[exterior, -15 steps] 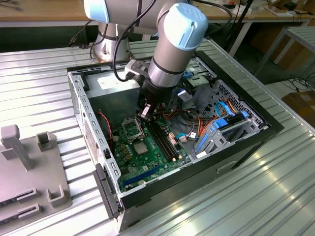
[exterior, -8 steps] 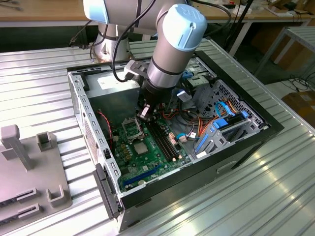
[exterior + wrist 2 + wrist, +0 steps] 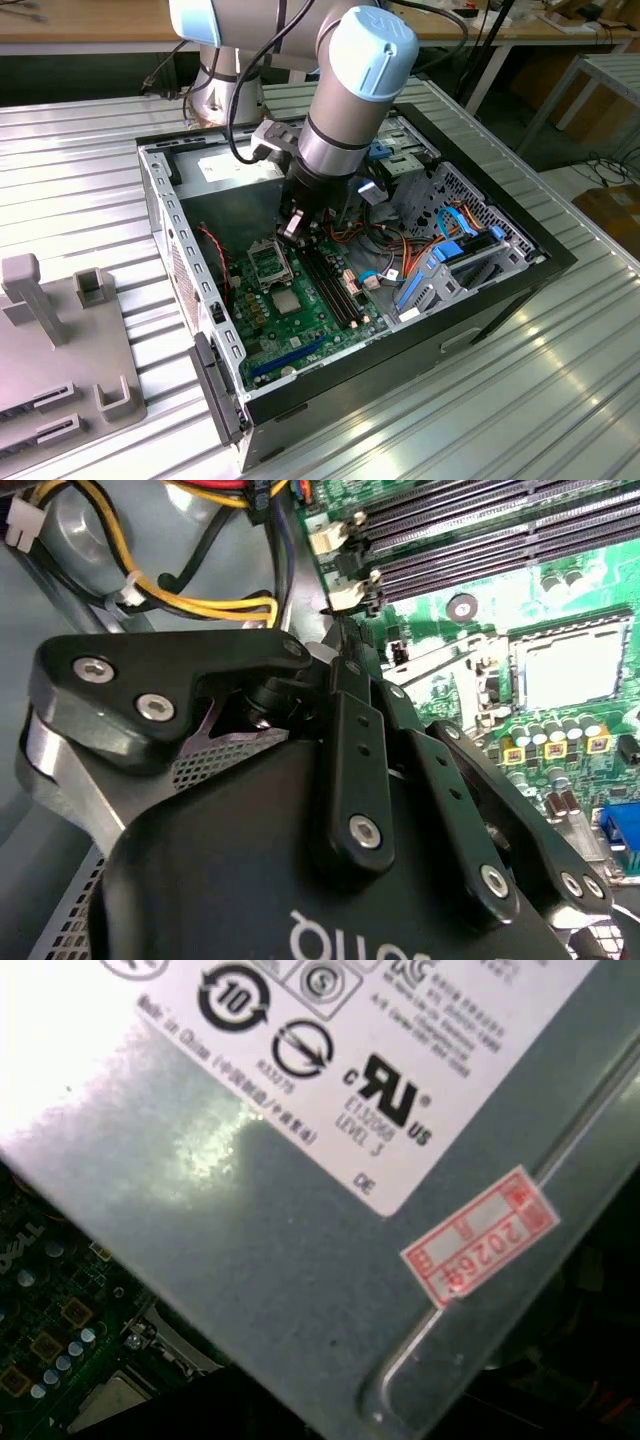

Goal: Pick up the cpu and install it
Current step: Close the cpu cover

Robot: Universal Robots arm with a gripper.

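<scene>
Your claw [image 3: 292, 230] hangs inside the open computer case [image 3: 190, 262], low over the green motherboard [image 3: 300, 335], at the far end of the long black memory slots [image 3: 330, 275]. It is shut, but you cannot tell from these views whether it is holding anything.

The cpu [image 3: 285, 301] lies flat on the motherboard, a small silver-grey square in the socket, just on the near side of its raised metal frame and just to the exterior view's left of the memory slots. It sits near the claw but apart from it, on the claw's near side.

The case lies on its side on the ribbed metal bench [image 3: 500, 400]. A blue drive bracket [image 3: 440, 265] sits in its right part as the exterior view shows it, with orange and blue cables around it. A grey fixture plate [image 3: 60, 345] with upright blocks rests on the bench well to the left of the case.

In the second wrist view the memory slots [image 3: 470, 530] run past the claw's black body, with yellow cables [image 3: 200, 605] beside them. In the first wrist view you see the grey power supply box [image 3: 300, 1250] with a white label and a red sticker [image 3: 480, 1232].
</scene>
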